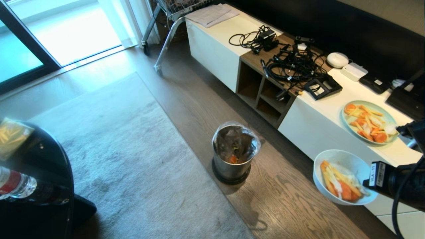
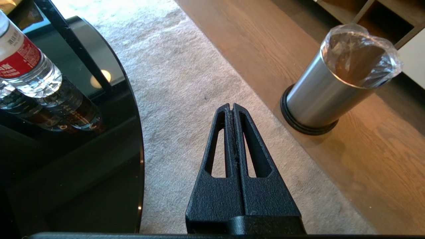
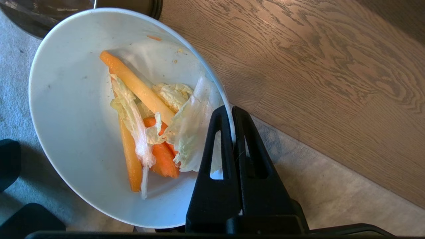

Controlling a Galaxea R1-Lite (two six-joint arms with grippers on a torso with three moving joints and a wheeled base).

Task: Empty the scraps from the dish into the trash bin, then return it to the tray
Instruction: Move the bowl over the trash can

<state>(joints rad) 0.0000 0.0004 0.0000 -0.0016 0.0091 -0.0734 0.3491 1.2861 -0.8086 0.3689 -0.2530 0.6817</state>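
Note:
My right gripper (image 3: pixel 231 111) is shut on the rim of the dish (image 3: pixel 73 109), a white bowl. The bowl hangs slightly tilted over the wooden floor, to the right of the trash bin (image 1: pixel 232 159) and apart from it. The scraps (image 3: pixel 146 132), orange and yellow strips with pale cabbage leaves, lie inside the bowl. In the head view the dish (image 1: pixel 335 157) sits at the end of my right arm (image 1: pixel 398 182). The metal bin (image 2: pixel 325 96), lined with a clear bag, holds a few orange bits. My left gripper (image 2: pixel 231 107) hangs shut and empty over the carpet. The tray is out of view.
A low white cabinet (image 1: pixel 318 122) runs along the right, bearing a pale blue plate (image 1: pixel 347 118) of more scraps, cables and small devices. A glossy round black table (image 1: pixel 49 159) with a water bottle (image 1: pixel 16 182) stands at the left. A grey carpet (image 1: pixel 132 159) covers the floor between.

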